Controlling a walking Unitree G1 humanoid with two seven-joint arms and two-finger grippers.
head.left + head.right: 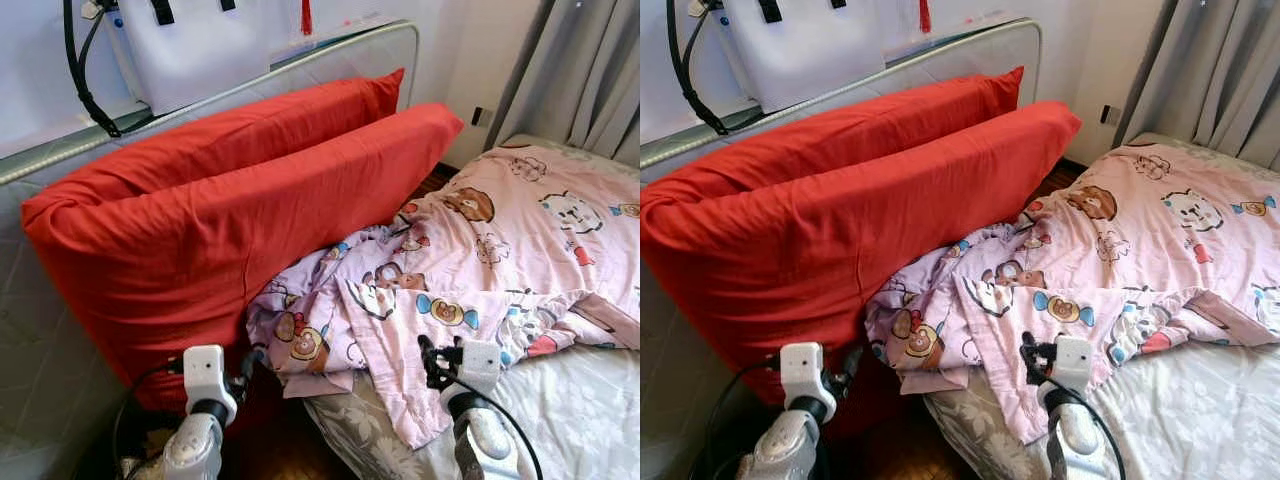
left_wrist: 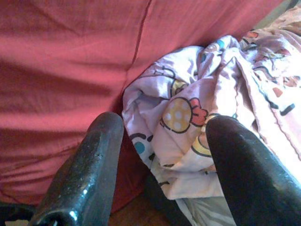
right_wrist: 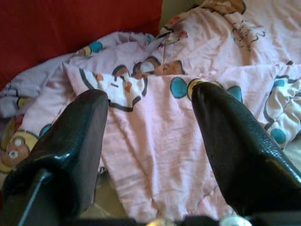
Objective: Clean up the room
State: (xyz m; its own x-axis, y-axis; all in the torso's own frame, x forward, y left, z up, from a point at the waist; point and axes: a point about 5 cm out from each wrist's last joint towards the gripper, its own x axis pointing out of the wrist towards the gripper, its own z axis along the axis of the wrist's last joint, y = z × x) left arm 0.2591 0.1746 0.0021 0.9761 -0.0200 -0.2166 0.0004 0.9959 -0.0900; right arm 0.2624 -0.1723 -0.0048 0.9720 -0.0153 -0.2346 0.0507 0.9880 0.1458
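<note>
A crumpled pink cartoon-print blanket (image 1: 500,250) lies across the bed, and its bunched corner (image 2: 188,117) hangs over the bed's edge next to one big folded red cushion (image 1: 250,200). The cushion stands on edge, leaning against a padded grey headboard (image 1: 350,45). My left gripper (image 1: 245,372) is above the gap beside the bed. It is open, with the blanket's bunched corner and the red cushion just ahead of its fingers (image 2: 94,155). My right gripper (image 1: 432,362) hovers open over the blanket's folded edge (image 3: 150,141), holding nothing.
A grey patterned sheet (image 1: 580,400) covers the mattress at the front right. Dark wooden floor (image 1: 270,440) shows between bed and cushion. A white bag (image 1: 200,40) with black straps hangs above the headboard. Grey curtains (image 1: 590,70) and a wall socket (image 1: 478,115) are at the back right.
</note>
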